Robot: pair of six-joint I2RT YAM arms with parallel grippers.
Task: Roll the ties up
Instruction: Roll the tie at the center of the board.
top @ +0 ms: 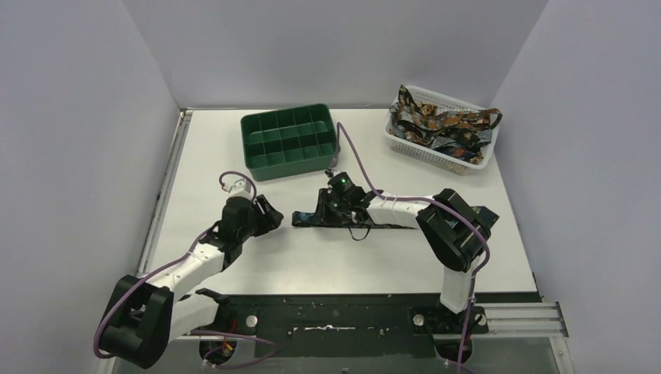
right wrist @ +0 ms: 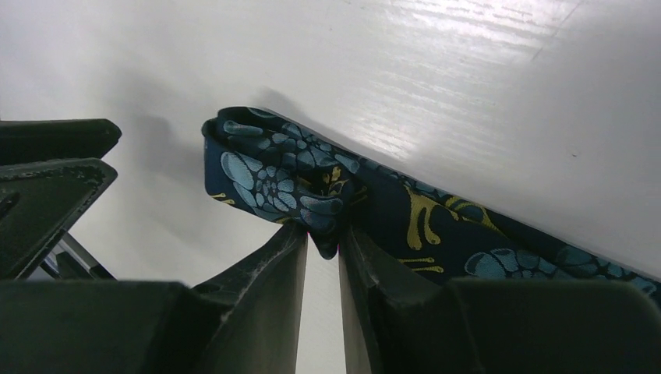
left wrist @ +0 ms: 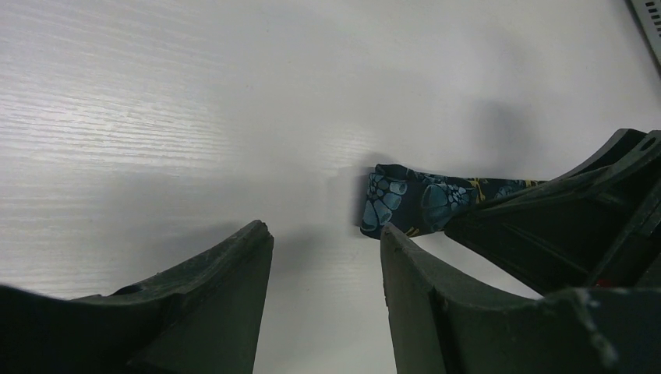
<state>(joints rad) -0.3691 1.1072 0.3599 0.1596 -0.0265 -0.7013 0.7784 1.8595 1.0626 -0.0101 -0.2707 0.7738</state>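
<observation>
- Top view: one tie [top: 304,221] lies flat across the middle of the white table [top: 351,265], running left to right.
- Right gripper [top: 325,213] is down on the tie near its left end. Left gripper [top: 273,219] sits just left of that end and does not touch it.
- Green tray [top: 288,167] is at upper centre. White mesh basket [top: 436,153] at upper right holds a heap of spare ties [top: 436,121], some draped over the rim.
- Left wrist view: left gripper [left wrist: 326,234] has its fingers apart with only bare table between them. The tie's end [left wrist: 405,202], with its blue flower print, is at centre right, just past the fingertips. The right gripper [left wrist: 561,226] covers the rest of it at the right edge.
- Right wrist view: right gripper [right wrist: 323,234] has its fingers nearly together, pinching a raised fold of the tie [right wrist: 273,171] at frame centre. The tie's end is doubled over on the left, and the rest trails off to the lower right.
</observation>
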